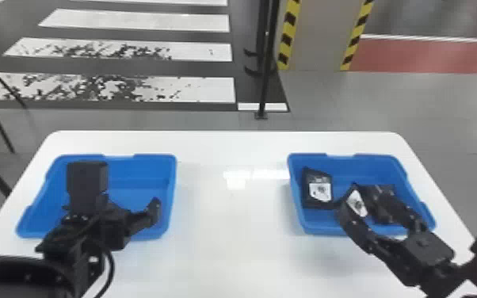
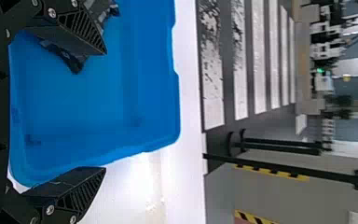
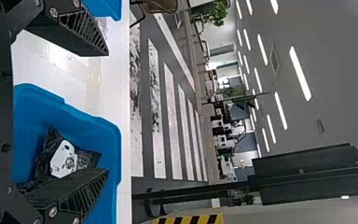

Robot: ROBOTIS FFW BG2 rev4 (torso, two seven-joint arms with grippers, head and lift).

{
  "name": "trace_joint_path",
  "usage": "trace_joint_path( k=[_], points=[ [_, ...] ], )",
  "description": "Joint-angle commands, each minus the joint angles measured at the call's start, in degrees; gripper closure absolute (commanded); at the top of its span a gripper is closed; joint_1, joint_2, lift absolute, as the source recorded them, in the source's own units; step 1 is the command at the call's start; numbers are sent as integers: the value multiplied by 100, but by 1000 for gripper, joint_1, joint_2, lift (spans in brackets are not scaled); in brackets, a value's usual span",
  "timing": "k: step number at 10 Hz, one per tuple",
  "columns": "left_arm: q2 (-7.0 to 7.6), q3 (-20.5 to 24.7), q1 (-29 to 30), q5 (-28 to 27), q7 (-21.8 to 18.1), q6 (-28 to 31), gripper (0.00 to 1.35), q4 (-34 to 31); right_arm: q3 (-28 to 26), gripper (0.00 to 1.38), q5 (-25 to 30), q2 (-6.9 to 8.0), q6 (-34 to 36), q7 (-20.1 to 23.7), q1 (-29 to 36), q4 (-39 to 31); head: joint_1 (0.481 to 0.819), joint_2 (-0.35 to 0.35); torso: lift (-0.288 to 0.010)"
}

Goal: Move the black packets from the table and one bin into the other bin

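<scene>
Black fingers on your right tool [image 3: 108, 112] are spread, nothing pinched; left tool [image 2: 105, 110] the same, over the left bin [image 1: 170, 190] at your 11. Call 12 straight out from the robot. Right tool is over the right bin [image 1: 317, 228] at your 1. At least one packet [image 1: 356, 204] lies under its fingers; the labelled packet [image 1: 320, 189] is toward that bin's 9 wall. Left bin has black packet material [image 2: 74, 63] near one finger; can't tell how many pieces.

Judging by looks: light, soft, slick wrap, not fragile. Take each across its thick middle; a corner would likely slip or fold. For the labelled one, you need a finger between packet and wall, so approach steep.

Edges: lift clear of both rims before crossing. Open counter [image 1: 229, 222] between bins is your lane; the far side at 12 is bare too. Keep the arms apart over it.
</scene>
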Motion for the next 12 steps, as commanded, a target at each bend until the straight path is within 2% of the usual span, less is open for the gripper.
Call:
trace_joint_path(
  k=[1,2,5,9,12],
  points=[
    [27,-46,-437,-184,146,929,154,28,36,139,-25,-10,0,25,-3,-26,695,-47,-110],
    [36,-46,-662,-321,295,1294,153,84,59,139,-70,-27,-28,42,11,-40,695,-24,-110],
    [-25,159,-1098,-447,453,1618,153,577,93,139,-116,-54,-70,95,11,-69,695,35,-110],
    [-78,445,-1661,-367,515,1547,148,1575,173,139,-139,-80,-70,113,11,-83,695,79,-110],
    [-87,845,-1858,-252,594,1632,153,2081,265,139,-128,-89,-70,121,11,-83,695,111,-110]
  ],
)
